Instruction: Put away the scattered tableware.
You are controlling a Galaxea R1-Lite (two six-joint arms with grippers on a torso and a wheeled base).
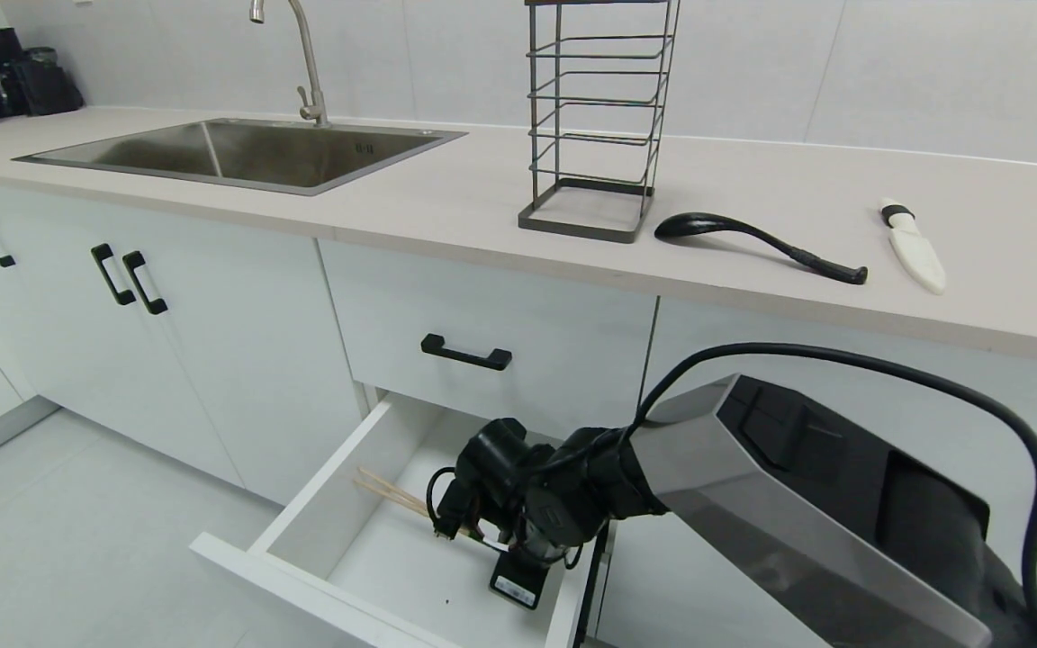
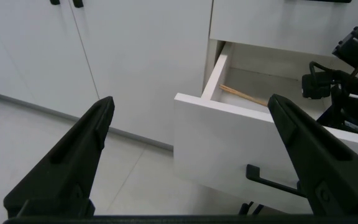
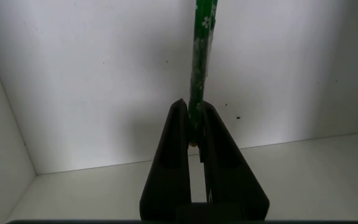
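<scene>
1. Up on the countertop (image 1: 446,202), seen from the head view, a black ladle (image 1: 697,225) lies just beside the base of a wire rack (image 1: 577,229). A white knife (image 1: 915,247) lies farther toward the robot's right, apart from the ladle. A sink (image 1: 167,148) with its faucet (image 1: 307,63) sits at the robot's left. Below the counter a white drawer (image 1: 320,504) stands pulled out. Wooden chopsticks (image 1: 392,493) reach from the right gripper toward its left wall. The right arm (image 1: 752,504) reaches down into the drawer, and its wrist hides the fingers from this view.

2. From the left wrist view, the left gripper (image 2: 191,102) hangs outside the drawer (image 2: 229,143), in front of the drawer's front panel and the cabinet doors. Its two dark fingers (image 2: 73,155) are spread wide with nothing between them. The wooden chopsticks (image 2: 244,95) show inside against the near wall. The right arm's wrist (image 2: 347,74) is over the drawer's interior.

3. From the right wrist view, the right gripper (image 3: 192,109) is pressed together on the green ends of the wooden chopsticks (image 3: 201,50), with a small pale flower pattern. The chopsticks run straight out from the jaws over the drawer's white inside. I cannot tell whether their far ends touch the drawer.
</scene>
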